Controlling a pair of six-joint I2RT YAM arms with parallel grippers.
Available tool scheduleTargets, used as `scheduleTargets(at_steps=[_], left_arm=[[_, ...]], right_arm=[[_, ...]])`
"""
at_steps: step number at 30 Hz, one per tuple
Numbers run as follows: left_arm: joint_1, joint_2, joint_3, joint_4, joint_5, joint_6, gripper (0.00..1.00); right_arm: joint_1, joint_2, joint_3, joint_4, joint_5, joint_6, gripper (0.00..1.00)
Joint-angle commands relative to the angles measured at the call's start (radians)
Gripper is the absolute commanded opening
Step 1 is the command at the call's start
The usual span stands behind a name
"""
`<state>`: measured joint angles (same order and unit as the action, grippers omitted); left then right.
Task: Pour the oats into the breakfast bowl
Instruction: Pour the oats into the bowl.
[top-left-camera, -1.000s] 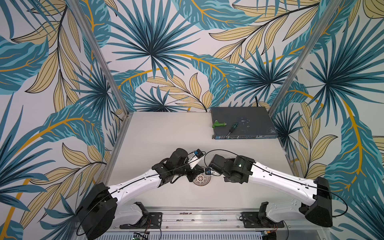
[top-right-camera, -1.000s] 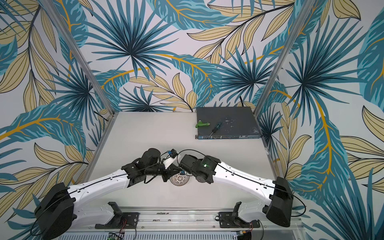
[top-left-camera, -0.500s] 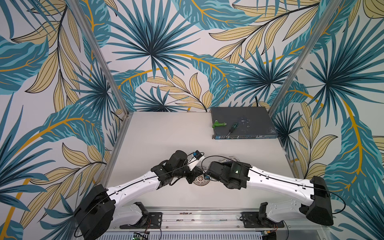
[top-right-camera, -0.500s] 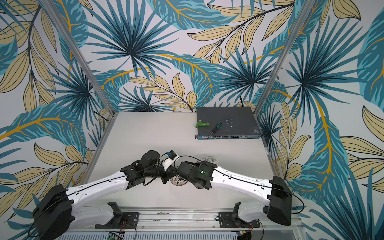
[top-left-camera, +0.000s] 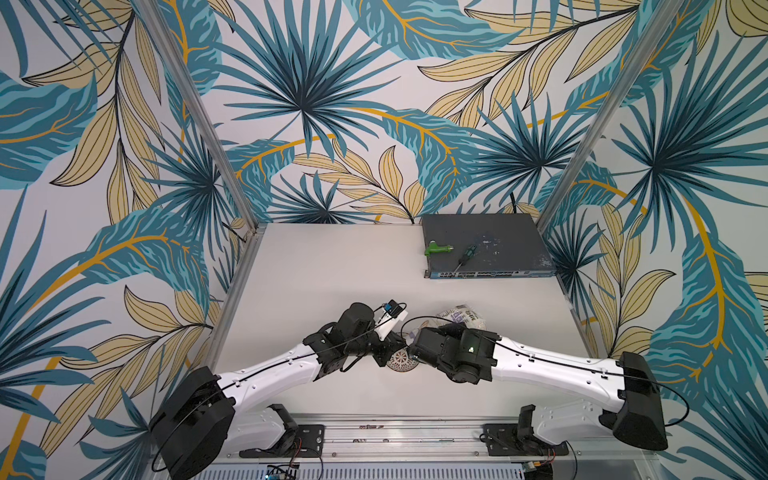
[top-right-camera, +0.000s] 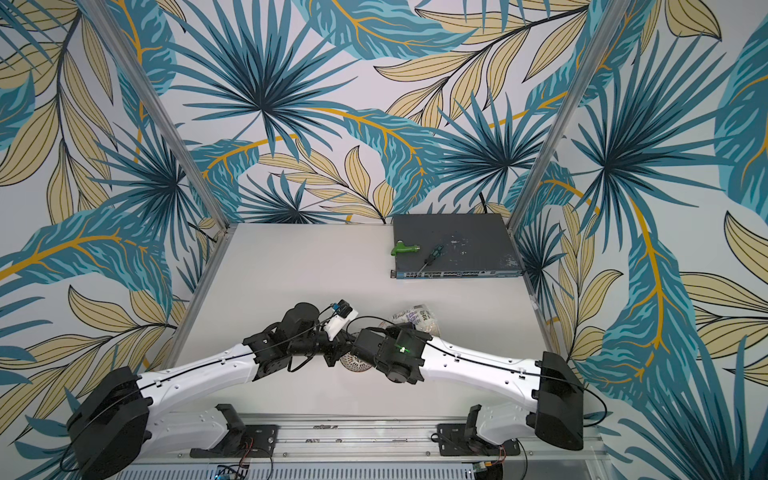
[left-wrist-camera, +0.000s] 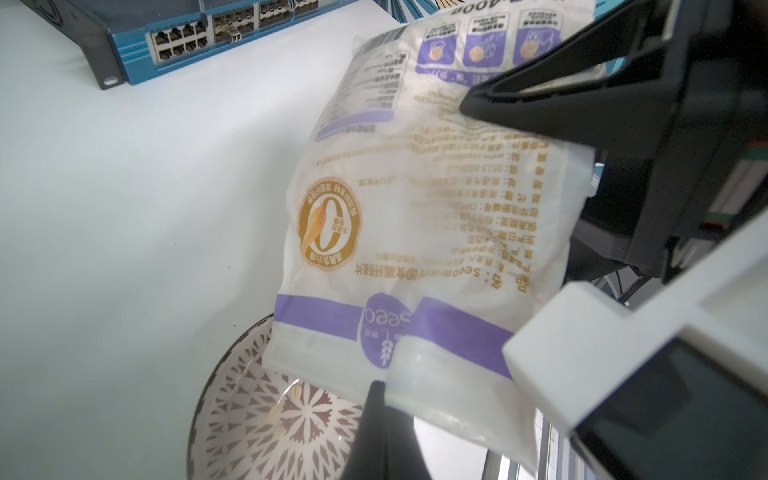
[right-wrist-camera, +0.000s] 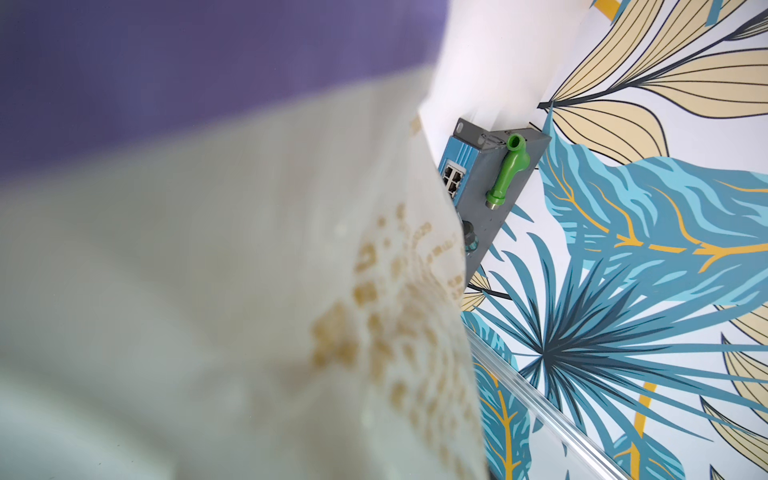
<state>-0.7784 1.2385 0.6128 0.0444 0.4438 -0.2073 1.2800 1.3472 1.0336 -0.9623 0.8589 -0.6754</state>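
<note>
Slanting from the right tool (left-wrist-camera: 478, 104), clamped on its upper half, the oats bag (left-wrist-camera: 415, 208) runs down to the left tool (left-wrist-camera: 440, 374), pinching its mouth just above the breakfast bowl (left-wrist-camera: 232, 399).

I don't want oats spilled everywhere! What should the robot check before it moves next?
1. Oat bag tipped mouth-down over breakfast bowl: ok.
2. Left pincer shut on bag's lower edge: ok.
3. Right pincer gripping bag's upper part: ok.
4. Oats in bowl: not ok, only a few flakes so far.
5. Bag mouth open wide enough: cannot tell.
</note>
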Motion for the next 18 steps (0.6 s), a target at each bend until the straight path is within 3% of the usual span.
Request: scheduleTargets(at_steps=[1, 18], left_arm=[[-0.005, 0.006, -0.01, 0.014, 0.012, -0.018, 0.0], [-0.008, 0.004, -0.026, 0.005, -0.008, -0.036, 0.0]], right_arm=[[-0.001, -0.051, -0.023, 0.0, 0.233, -0.038, 0.0], [0.05, -0.077, -0.104, 0.134, 0.362, -0.139, 0.0]])
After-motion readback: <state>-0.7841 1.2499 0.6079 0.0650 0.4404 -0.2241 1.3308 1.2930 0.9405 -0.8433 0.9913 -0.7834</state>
